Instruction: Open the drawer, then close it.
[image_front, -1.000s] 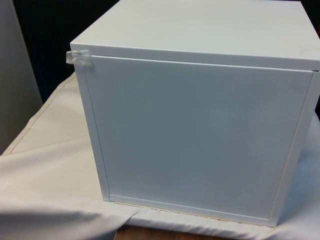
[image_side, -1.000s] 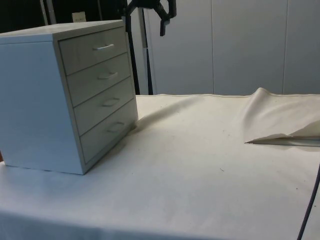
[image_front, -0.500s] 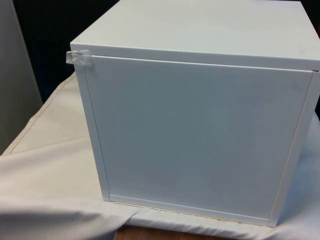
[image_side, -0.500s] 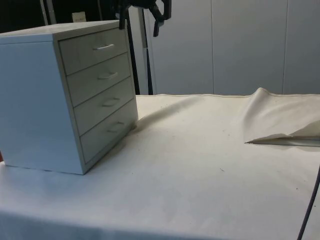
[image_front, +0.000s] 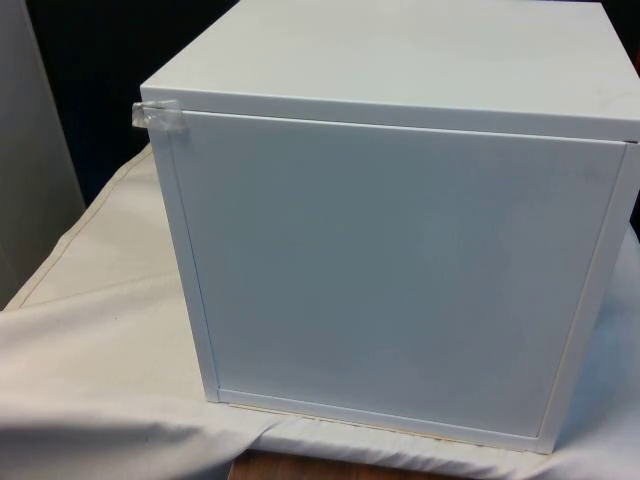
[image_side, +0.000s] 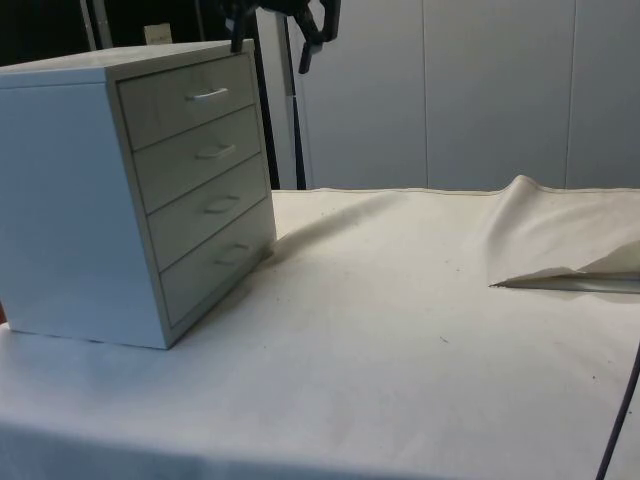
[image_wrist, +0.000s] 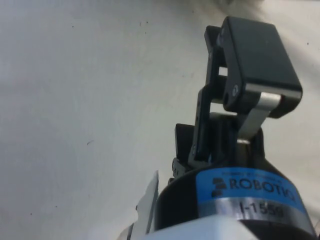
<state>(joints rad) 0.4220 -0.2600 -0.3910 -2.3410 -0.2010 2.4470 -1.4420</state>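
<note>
The black two-finger gripper (image_side: 272, 35) hangs with jaws open above the white 4-drawer chest's (image_side: 120, 190) far top edge. All 4 drawers sit closed on the white cloth (image_side: 400, 320).

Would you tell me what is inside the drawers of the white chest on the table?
All four drawers of the chest are shut in the side view, so their contents cannot be seen. Each front carries a small handle. The gripper hangs above the chest's top corner, open.

Chest of drawers (image_side: 130, 190) on cloth (image_side: 400, 330) (gripper (image_side: 272, 35) above top-drawer edge), fold (image_side: 560, 240) opp. side.
</note>
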